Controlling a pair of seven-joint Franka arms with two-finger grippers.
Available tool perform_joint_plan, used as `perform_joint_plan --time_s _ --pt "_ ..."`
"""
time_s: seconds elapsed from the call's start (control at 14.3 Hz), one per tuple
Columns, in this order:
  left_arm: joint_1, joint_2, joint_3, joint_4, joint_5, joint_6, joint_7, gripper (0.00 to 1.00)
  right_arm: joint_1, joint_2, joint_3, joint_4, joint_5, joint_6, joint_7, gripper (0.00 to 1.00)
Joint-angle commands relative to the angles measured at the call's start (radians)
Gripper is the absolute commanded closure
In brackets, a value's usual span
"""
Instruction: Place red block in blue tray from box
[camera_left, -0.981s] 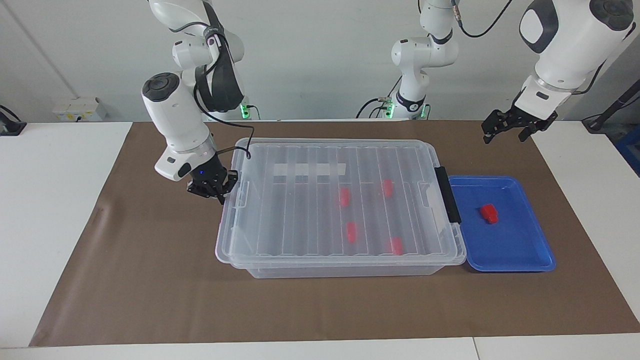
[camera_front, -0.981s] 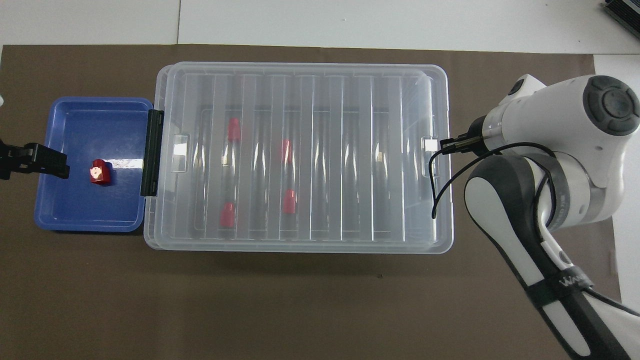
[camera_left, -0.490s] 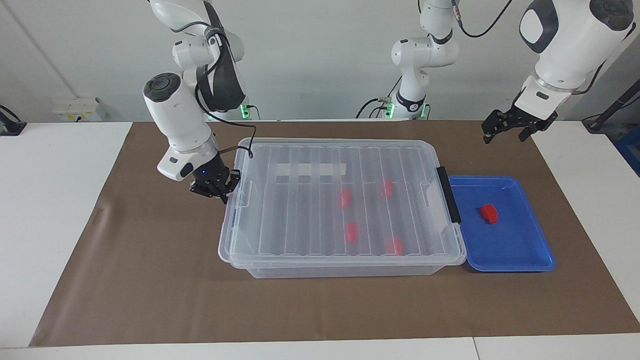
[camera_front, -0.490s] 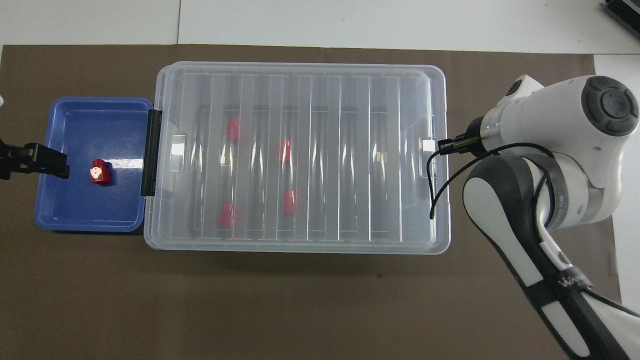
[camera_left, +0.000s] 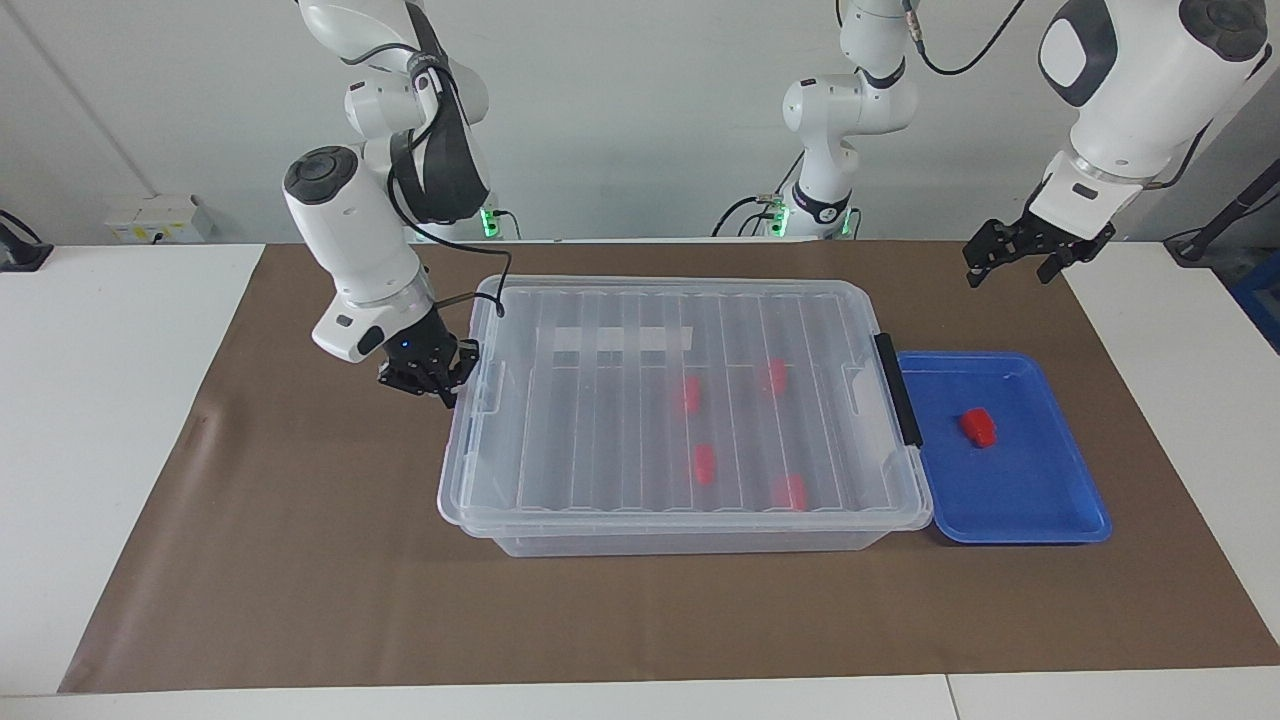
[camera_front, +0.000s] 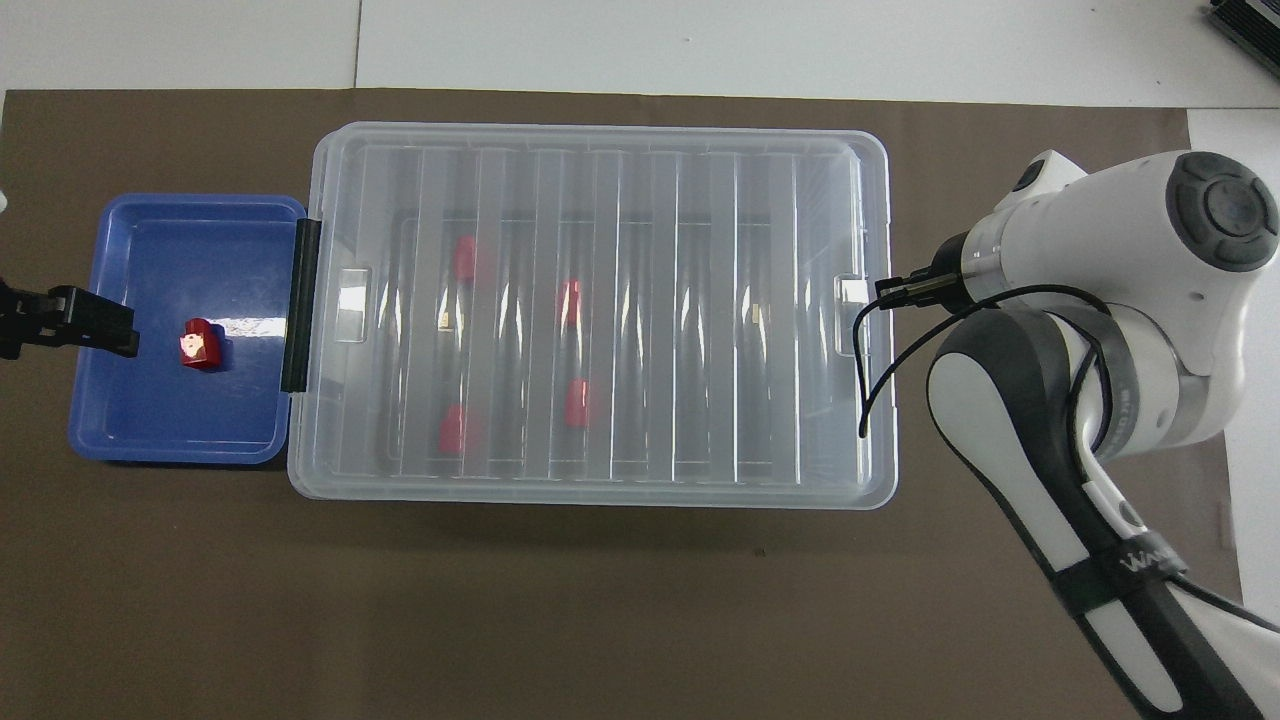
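The clear box (camera_left: 680, 541) (camera_front: 600, 497) stands mid-table with its ribbed lid (camera_left: 600, 440) (camera_front: 640, 150) lying square on it. Through the lid I see several red blocks, such as one (camera_left: 704, 463) (camera_front: 576, 400). Another red block (camera_left: 979, 427) (camera_front: 200, 343) lies in the blue tray (camera_left: 1040, 500) (camera_front: 170, 430), which touches the box's end toward the left arm. My right gripper (camera_left: 440, 388) is shut, its fingertips against the lid's rim at the box's other end; in the overhead view it shows at the rim. My left gripper (camera_left: 1018, 262) (camera_front: 70, 320) waits open and raised over the tray's outer edge, holding nothing.
A black clip (camera_left: 897, 390) (camera_front: 302, 305) runs along the box's end beside the tray. A brown mat (camera_left: 300, 560) covers the table under everything. A black cable (camera_front: 865, 380) from the right wrist hangs over the lid's end.
The lid has slid a little toward the left arm's end and now sits square on the box. The right gripper shifted slightly with it. The left arm has not moved.
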Motion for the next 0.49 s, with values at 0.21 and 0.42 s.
perform_joint_plan --time_s 0.21,0.42 --pt "0.01 -0.021 -0.006 -0.017 -0.009 0.005 -0.007 0.0 -0.066 -0.046 -0.001 0.091 -0.154 -0.16 0.121 0.0" --pt "0.01 -0.021 -0.004 -0.017 -0.009 0.005 -0.007 0.0 -0.075 -0.081 -0.008 0.135 -0.182 -0.258 0.132 0.0"
